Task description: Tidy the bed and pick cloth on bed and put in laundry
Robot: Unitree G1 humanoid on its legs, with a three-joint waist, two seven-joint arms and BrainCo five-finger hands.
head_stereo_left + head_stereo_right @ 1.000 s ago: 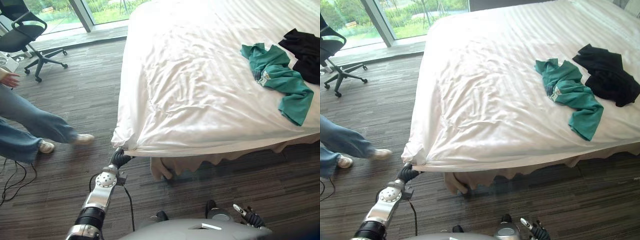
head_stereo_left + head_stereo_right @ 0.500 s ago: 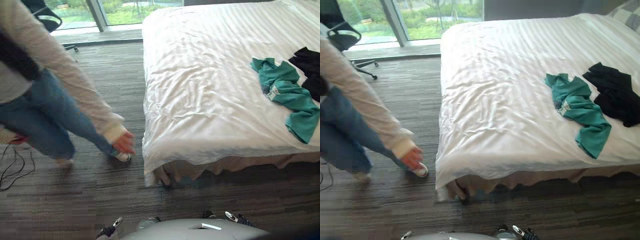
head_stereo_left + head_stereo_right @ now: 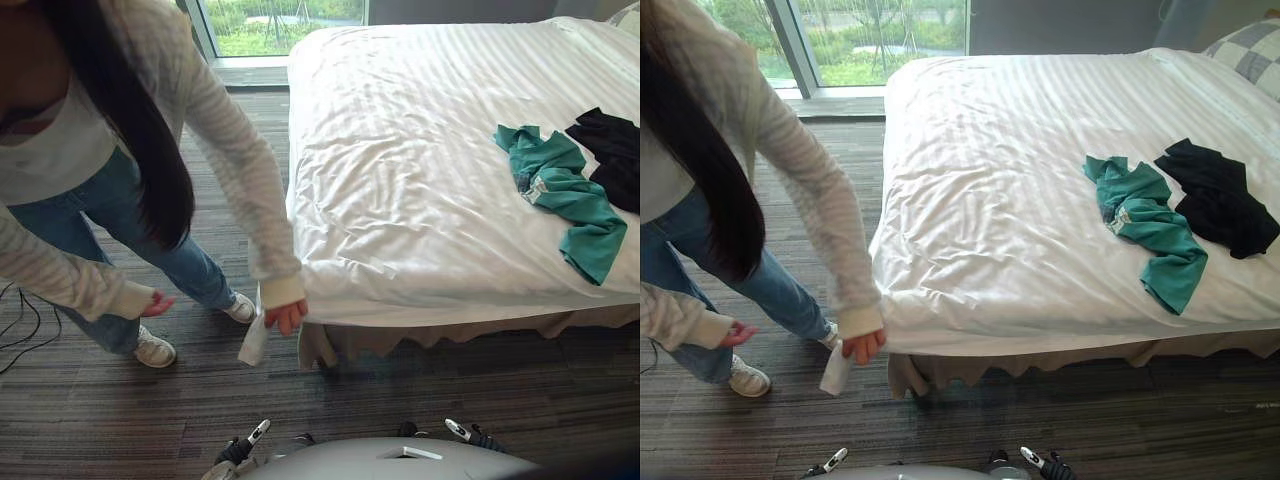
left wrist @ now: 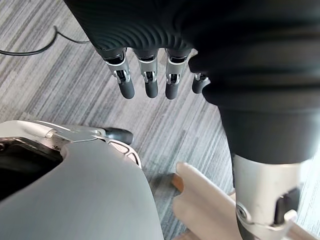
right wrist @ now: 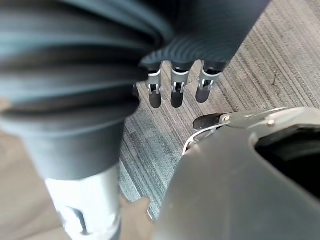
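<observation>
A teal cloth (image 3: pixel 565 195) lies crumpled on the right part of the white bed (image 3: pixel 420 130). A black cloth (image 3: pixel 610 150) lies just beyond it, touching it. My left hand (image 3: pixel 245 445) hangs low near the floor, well short of the bed. In the left wrist view its fingers (image 4: pixel 150 85) are straight and hold nothing. My right hand (image 3: pixel 465 432) hangs low too, and its fingers (image 5: pixel 177 90) are straight and empty over the carpet.
A person (image 3: pixel 120 170) stands at the bed's near left corner and pinches the hanging sheet corner (image 3: pixel 255 340) with one hand (image 3: pixel 287 315). A checked pillow (image 3: pixel 1245 50) lies at the far right. A window (image 3: pixel 880 30) runs behind the bed.
My left arm has drawn back from the bed's corner and its hand has gone from curled to straight. A person has stepped in and taken the sheet corner. The camera has shifted.
</observation>
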